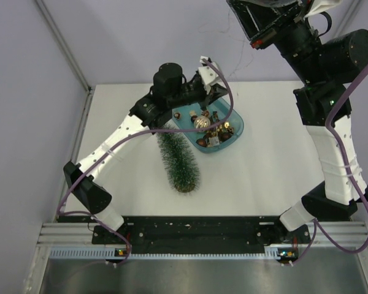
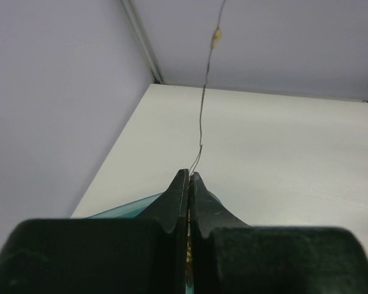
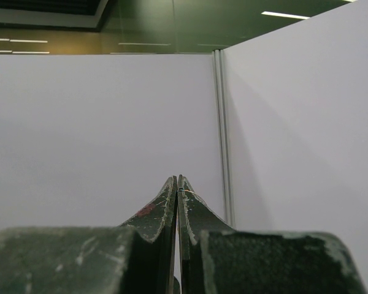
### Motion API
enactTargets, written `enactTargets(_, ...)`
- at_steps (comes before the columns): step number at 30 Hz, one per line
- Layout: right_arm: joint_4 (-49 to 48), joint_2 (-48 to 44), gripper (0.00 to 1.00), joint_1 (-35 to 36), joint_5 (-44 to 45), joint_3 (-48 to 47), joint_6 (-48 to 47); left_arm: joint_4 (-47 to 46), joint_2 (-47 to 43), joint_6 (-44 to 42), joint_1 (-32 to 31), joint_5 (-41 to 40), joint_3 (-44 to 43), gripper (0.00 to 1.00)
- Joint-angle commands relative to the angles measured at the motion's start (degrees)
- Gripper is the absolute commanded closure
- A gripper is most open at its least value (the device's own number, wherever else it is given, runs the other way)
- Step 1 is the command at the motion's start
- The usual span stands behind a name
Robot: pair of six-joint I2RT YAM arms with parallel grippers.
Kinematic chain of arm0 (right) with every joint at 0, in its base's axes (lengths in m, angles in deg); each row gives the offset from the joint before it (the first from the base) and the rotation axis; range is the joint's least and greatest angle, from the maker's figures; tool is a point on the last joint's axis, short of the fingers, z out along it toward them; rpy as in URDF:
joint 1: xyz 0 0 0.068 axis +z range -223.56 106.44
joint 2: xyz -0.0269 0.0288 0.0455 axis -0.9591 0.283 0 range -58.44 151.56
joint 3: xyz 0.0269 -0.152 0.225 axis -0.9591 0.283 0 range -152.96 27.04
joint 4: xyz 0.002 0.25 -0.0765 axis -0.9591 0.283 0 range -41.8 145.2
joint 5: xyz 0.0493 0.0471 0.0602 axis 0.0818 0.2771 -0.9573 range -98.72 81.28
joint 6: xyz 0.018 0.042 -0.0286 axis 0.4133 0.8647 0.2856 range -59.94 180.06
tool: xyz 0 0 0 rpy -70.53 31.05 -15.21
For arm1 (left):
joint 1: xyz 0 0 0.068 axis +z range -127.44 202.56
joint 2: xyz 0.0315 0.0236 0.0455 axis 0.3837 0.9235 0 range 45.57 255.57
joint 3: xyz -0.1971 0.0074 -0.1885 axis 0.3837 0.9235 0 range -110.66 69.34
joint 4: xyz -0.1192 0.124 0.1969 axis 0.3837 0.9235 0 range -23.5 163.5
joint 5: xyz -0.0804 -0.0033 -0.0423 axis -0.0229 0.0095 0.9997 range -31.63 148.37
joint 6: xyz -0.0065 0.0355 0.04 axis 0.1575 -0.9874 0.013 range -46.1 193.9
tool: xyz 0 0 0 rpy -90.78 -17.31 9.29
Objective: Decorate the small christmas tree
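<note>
- Your left gripper [image 2: 189,174] is pressed tight together, and pinched right at the tips is a thin wire [image 2: 201,116].
- That wire climbs away from the fingers, up past the table edge, with a small pale bead [image 2: 216,38] strung on it high up.
- From above, your left arm is stretched out over the far end of the teal tray [image 1: 238,125], and a corner of the tray peeks out under the fingers in the wrist view.
- Your right gripper [image 3: 176,179] is raised high, facing the wall. Its fingers are squeezed together, with a wisp of thin wire caught at the tips.
- The small christmas tree [image 1: 179,162] is lying flat on the table [image 1: 276,165], undecorated. Its narrow end points at the tray and your left arm, and its wide end points toward the arm bases.
- The tree is just beside the tray's near-left side; I cannot tell whether they touch.
- The ornaments [image 1: 201,122], gold and brown bits, sit heaped in the tray.
</note>
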Motion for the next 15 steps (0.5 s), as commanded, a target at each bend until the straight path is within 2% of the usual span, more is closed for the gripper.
enactTargets(1,-1.98,-1.83,1.0,-0.49,-0.12,0.77,0.42,-5.42,-3.24,-5.41,0.32,-5.9,-4.33,1.0)
enactTargets(8,-1.98,-2.62,1.0,-0.49,0.49,1.22,0.94,-7.17,-6.58,-13.94,2.51,-12.14,-5.92,1.0)
enactTargets(15,-4.26,-3.06,1.0,-0.49,-0.55,1.13,2.96,-9.02,-10.1,-17.91,9.88,-14.08,-5.39,1.0)
